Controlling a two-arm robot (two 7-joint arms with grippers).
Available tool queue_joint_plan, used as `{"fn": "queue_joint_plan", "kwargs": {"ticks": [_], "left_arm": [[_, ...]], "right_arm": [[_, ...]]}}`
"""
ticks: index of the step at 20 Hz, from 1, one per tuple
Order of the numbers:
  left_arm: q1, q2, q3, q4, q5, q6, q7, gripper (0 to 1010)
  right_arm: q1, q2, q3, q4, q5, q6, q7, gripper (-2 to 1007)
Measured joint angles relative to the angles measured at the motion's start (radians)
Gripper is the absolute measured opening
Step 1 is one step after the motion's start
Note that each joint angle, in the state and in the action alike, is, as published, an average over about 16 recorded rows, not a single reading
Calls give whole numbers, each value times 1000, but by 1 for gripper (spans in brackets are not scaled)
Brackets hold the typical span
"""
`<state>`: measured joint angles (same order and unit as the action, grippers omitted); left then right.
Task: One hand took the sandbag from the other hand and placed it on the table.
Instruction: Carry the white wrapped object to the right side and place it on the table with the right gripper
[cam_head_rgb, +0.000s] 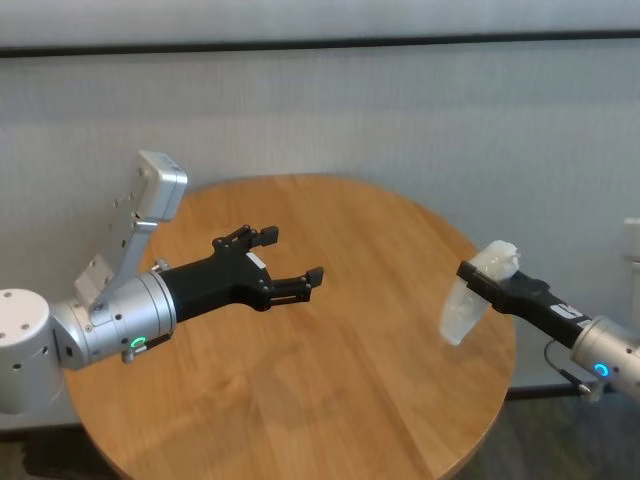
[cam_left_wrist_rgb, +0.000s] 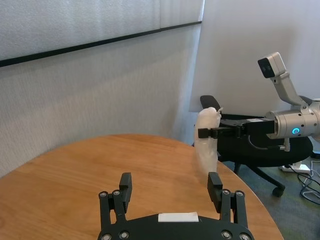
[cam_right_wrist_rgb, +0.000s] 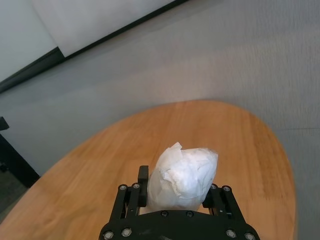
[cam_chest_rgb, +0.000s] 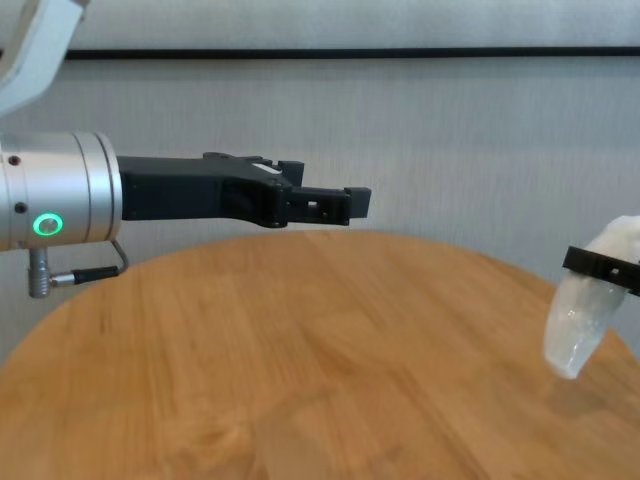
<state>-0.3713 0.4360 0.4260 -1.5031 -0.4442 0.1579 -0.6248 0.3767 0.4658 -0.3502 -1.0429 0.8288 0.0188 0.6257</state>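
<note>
Over the big round wooden table (cam_head_rgb: 330, 340) both arms are hanging in the air. On the left side, the green-lit left gripper (cam_head_rgb: 283, 258) floats above the middle of the tabletop with its jaws spread wide and nothing between them. Off at the table's right edge, the blue-lit right gripper (cam_head_rgb: 478, 278) has its jaws pinching the white sandbag (cam_head_rgb: 470, 300) near its top, so the pouch dangles down, clear of the wood.

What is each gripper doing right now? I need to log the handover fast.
Left gripper: open, empty, above the table.
Right gripper: shut on the sandbag, near the table's right edge.
</note>
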Motion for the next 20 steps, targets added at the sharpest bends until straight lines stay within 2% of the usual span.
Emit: {"fn": "queue_joint_plan", "kwargs": {"ticks": [5,11,20], "left_arm": [[0,0,0,0,0,0,0,1002],[0,0,0,0,0,0,0,1002],[0,0,0,0,0,0,0,1002]], "right_arm": [[44,-14,-22,48,-42,26,-9,574],[91,-29,-47,102,-86,53,-4,574],[118,-35,-61,130,-110,69,3,614]]}}
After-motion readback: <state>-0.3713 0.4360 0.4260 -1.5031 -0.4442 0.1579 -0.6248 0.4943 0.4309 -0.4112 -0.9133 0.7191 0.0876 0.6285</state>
